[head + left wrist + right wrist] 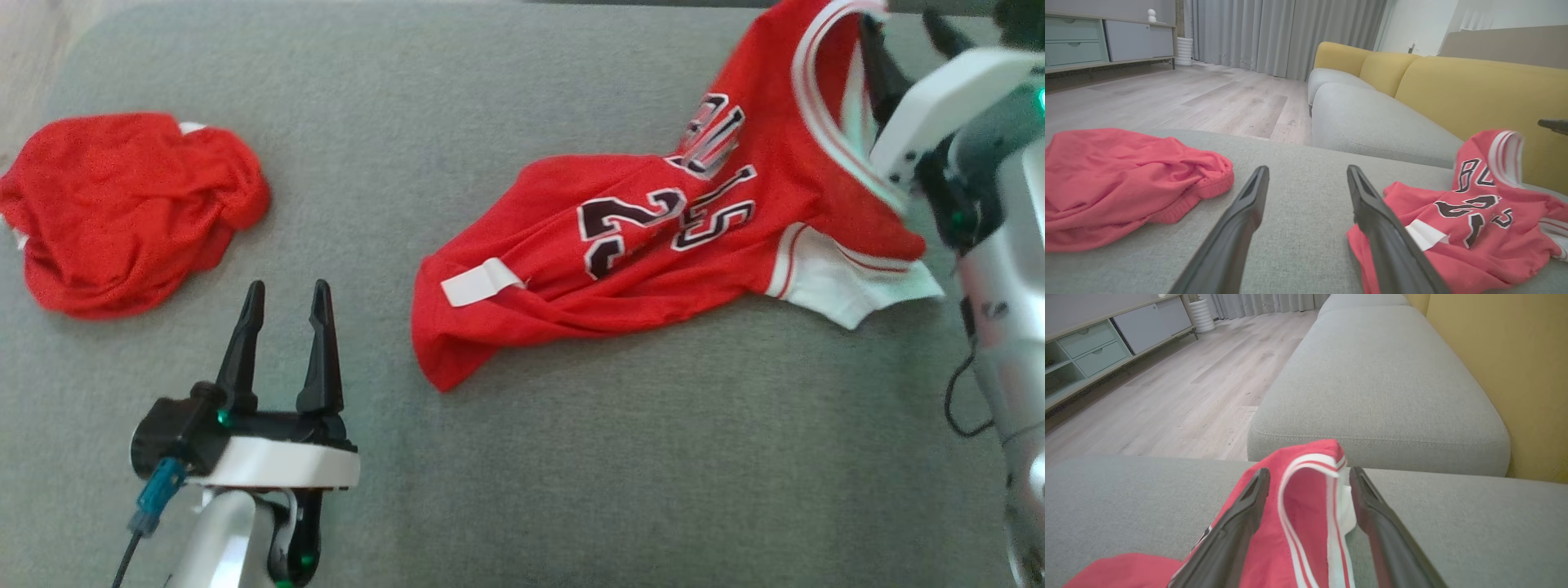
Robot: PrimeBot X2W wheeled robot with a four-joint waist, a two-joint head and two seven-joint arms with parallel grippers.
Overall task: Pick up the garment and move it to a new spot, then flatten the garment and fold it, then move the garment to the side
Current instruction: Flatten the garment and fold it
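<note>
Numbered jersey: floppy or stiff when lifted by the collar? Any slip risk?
Likely very floppy: the jersey lies in soft folds on the cushion. Probably light: its thin collar stands raised between the right gripper's spread fingers. The smooth-looking fabric may slide out of a shallow pinch.

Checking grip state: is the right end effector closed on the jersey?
No: the right end effector has its fingers wide apart, with the collar of the jersey between them.

jersey [653,269] | number [665,229] — looks like 25, creased | lettering [714,135] above — partly readable, starts with BU
</note>
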